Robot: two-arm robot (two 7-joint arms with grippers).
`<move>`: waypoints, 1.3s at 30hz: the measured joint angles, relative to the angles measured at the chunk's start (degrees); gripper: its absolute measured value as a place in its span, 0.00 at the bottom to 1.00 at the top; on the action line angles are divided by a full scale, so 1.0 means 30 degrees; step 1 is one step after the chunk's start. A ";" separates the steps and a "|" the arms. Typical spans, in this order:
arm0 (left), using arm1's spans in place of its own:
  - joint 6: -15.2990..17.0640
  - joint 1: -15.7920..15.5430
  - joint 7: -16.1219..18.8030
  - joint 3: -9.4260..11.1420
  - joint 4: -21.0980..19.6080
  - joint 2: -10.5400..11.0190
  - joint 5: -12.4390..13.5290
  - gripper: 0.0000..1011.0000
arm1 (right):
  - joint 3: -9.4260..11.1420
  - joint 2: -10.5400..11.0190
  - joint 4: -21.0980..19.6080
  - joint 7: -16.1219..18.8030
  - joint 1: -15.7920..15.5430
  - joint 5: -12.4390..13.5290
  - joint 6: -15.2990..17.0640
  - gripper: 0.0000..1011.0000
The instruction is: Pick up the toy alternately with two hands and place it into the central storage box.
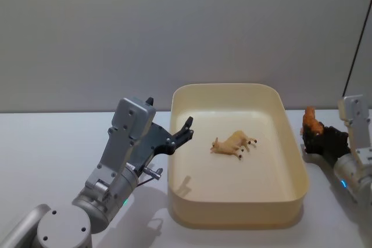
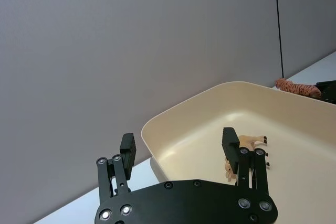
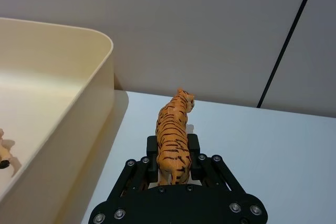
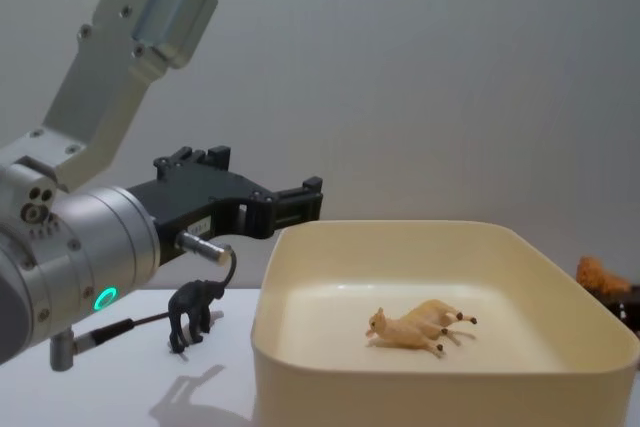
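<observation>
The central storage box (image 1: 180,201) is a cream tub in the middle of the table. A tan toy animal (image 1: 233,143) lies on its side on the box floor (image 4: 420,327). My left gripper (image 1: 183,132) hangs open and empty over the box's left rim (image 2: 157,124), its fingers (image 2: 127,148) spread wide. Just right of the box, my right gripper (image 1: 318,140) is shut on a striped orange tiger toy (image 3: 173,129), which stands upright between the fingers (image 1: 312,121). A small black toy animal (image 4: 192,312) stands on the table left of the box, below the left arm.
The white table (image 1: 46,143) spreads out on both sides of the box, with a grey wall behind. A dark cable (image 1: 357,50) runs down the wall at the far right. The left arm's silver body (image 4: 70,247) carries a green ring light.
</observation>
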 joint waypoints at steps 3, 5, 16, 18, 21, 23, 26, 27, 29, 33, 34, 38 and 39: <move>0.0000 -0.0001 0.0000 -0.0001 0.0000 0.0000 0.0000 0.99 | 0.0096 0.0118 -0.0606 -0.0070 -0.0301 0.0183 0.0052 0.30; 0.0000 0.0000 0.0000 -0.0001 0.0000 0.0000 0.0000 0.99 | 0.0194 0.0233 -0.1231 -0.0174 -0.0588 0.0318 0.0065 0.30; 0.0001 -0.0001 0.0000 -0.0001 0.0001 0.0001 0.0000 0.99 | 0.0838 0.0955 -0.5040 -0.0581 -0.2037 0.1400 0.0530 0.30; 0.0000 -0.0001 0.0000 -0.0001 0.0000 -0.0001 0.0000 0.99 | 0.0934 0.1061 -0.5646 -0.0535 -0.2222 0.1619 0.0723 0.30; 0.0000 -0.0001 -0.0001 -0.0001 0.0001 0.0000 0.0000 0.99 | 0.1090 0.1229 -0.6642 -0.0302 -0.2477 0.2077 0.1230 0.30; 0.0000 -0.0001 -0.0001 -0.0001 0.0000 0.0000 -0.0001 0.99 | 0.1164 0.1326 -0.7230 -0.0023 -0.2600 0.2395 0.1682 0.30; 0.0001 -0.0001 -0.0001 -0.0001 0.0001 0.0000 0.0000 0.99 | 0.1228 0.1426 -0.7911 0.0379 -0.2700 0.2750 0.2317 0.30; 0.0000 0.0000 0.0000 -0.0001 0.0001 0.0000 0.0000 0.99 | 0.1237 0.1445 -0.8049 0.0530 -0.2713 0.2825 0.2473 0.30; 0.0000 -0.0001 -0.0001 -0.0001 0.0000 0.0000 0.0000 0.99 | 0.1247 0.1473 -0.8464 0.0884 -0.2724 0.3009 0.2925 0.30; 0.0000 -0.0001 0.0000 -0.0001 0.0000 0.0000 0.0000 0.99 | 0.1185 0.1472 -0.8897 0.1567 -0.2694 0.3237 0.3688 0.30; 0.0000 -0.0001 -0.0001 0.0000 0.0000 0.0000 0.0000 0.99 | 0.1164 0.1463 -0.8990 0.1710 -0.2672 0.3263 0.3826 0.30; 0.0000 0.0000 0.0000 -0.0001 0.0001 0.0000 0.0000 0.99 | 0.0941 0.1324 -0.9287 0.2584 -0.2488 0.3332 0.4661 0.30; 0.0000 -0.0001 0.0001 -0.0001 0.0000 0.0001 0.0000 0.99 | 0.0897 0.1294 -0.9314 0.2714 -0.2453 0.3334 0.4790 0.30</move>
